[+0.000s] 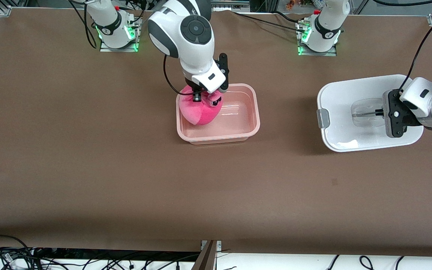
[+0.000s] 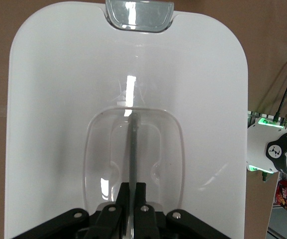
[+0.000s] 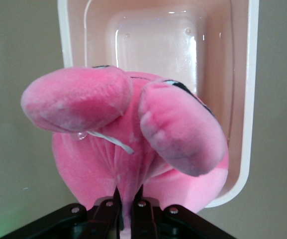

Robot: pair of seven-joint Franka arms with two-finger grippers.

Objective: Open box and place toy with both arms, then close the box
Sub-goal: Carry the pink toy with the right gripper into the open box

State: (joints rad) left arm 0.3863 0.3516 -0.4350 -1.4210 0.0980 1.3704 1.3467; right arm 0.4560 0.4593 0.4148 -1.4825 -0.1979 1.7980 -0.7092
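Observation:
The pale pink tub of the box stands open at mid-table. My right gripper is shut on a fold of the hot-pink plush toy and holds it over the tub's end toward the right arm, partly over the rim. In the right wrist view the toy hangs from the gripper above the tub. The white lid hangs in the air toward the left arm's end. My left gripper is shut on the bar of its recessed clear handle, also seen in the left wrist view.
The brown table top runs wide around the tub and the lid. A grey clip sits on the lid's edge facing the tub. The arm bases stand along the table's back edge. Cables lie below the front edge.

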